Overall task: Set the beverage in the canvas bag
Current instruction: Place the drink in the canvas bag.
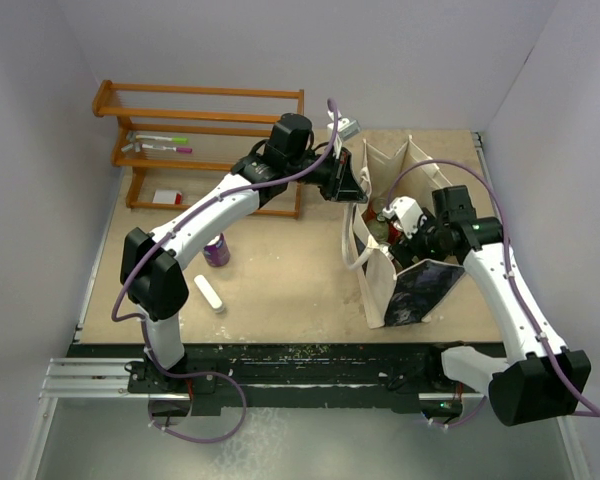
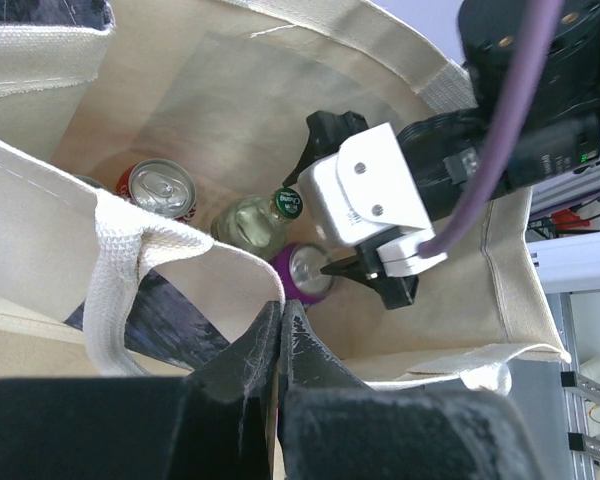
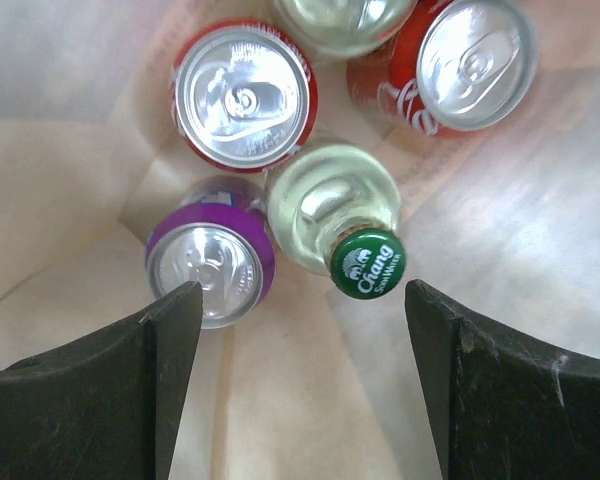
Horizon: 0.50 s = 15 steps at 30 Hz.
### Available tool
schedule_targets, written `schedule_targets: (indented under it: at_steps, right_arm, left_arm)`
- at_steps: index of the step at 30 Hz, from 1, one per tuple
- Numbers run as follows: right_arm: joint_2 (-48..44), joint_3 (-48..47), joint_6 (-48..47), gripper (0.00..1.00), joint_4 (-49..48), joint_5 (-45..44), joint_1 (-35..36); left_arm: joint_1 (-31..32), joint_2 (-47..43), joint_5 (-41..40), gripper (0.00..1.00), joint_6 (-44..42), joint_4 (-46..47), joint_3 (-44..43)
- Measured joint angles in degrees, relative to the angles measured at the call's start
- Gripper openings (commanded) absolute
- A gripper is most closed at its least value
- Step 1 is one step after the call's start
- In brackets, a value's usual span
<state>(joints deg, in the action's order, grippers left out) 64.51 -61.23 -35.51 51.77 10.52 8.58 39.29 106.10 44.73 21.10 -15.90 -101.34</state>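
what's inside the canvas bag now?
In the canvas bag: purple can, two red cans, green-capped Chang bottle, part of another bottle. Floor beneath them is covered.

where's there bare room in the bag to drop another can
In the right wrist view, bare canvas of the canvas bag shows below the purple can and green-capped bottle, between the fingers of the open right gripper, and again right of that bottle. Toward the top it is crowded: two red cans and a second bottle packed tight.
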Motion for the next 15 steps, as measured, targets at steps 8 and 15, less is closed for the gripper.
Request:
schedule_targets:
  at_steps: [8,15]
  right_arm:
    - [-2.27,-7.39,3.80,0.81,-0.66,4.22,0.00]
    - [-4.79,-13.86,8.63,0.81,-4.83,5.97,0.00]
  left_arm:
    - [0.00,-0.07,0.07,0.03,-0.74,0.00,0.00]
    - [-0.20,-0.07,1.88,0.32,-0.72,0.83,0.00]
